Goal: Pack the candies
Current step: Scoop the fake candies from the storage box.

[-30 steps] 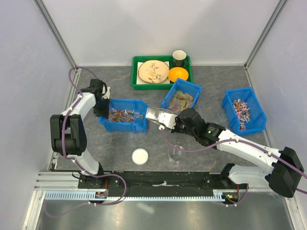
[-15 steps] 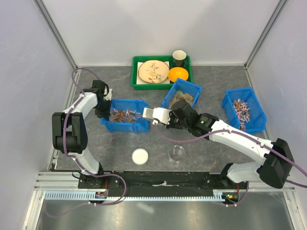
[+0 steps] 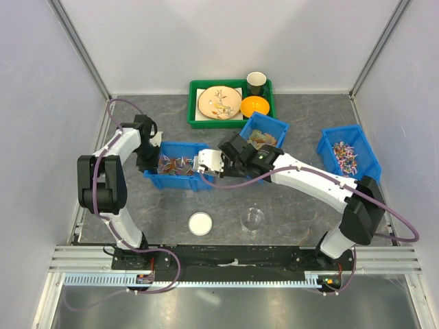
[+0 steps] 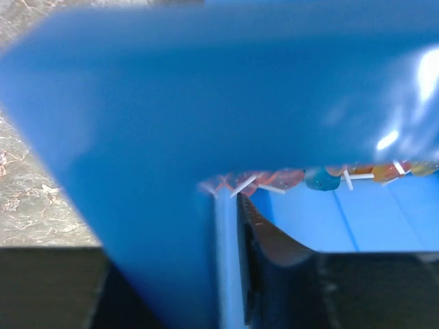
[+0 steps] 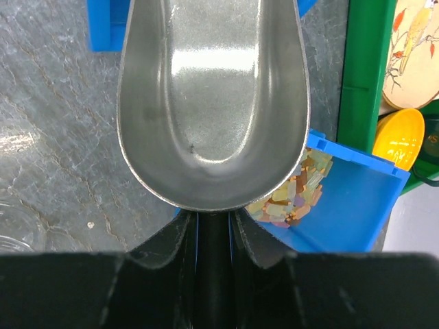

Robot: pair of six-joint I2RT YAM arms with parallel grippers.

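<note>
You have open grey table (image 3: 137, 212) near the arms, where only a white lid (image 3: 200, 223) and a clear glass jar (image 3: 252, 219) sit side by side; farther back the room is tight, with three blue bins and a green tray (image 3: 194, 113) lined up toward the far wall. The candies (image 3: 175, 164) lie in the left blue bin (image 3: 177, 179), a heap of mixed bright wrappers; the left wrist view shows a few of them (image 4: 319, 178) against the bin's floor. Your left gripper (image 3: 146, 156) is at that bin's left wall, clenched on it: one dark finger (image 4: 264, 240) sits inside and the blue wall fills the rest of that view. The left arm folds back from its base, elbow out to the left. Your right gripper (image 3: 230, 152) is grasping a metal scoop (image 5: 212, 103) by its handle, jaws tight on either side of it. The scoop's bowl is empty and its tip (image 3: 204, 164) hangs at the right end of the candy bin. The right arm reaches long and low across the table to the left, passing the middle blue bin (image 3: 264, 130) of pastel packets (image 5: 291, 195). The right blue bin (image 3: 357, 147) stands well apart.
</note>
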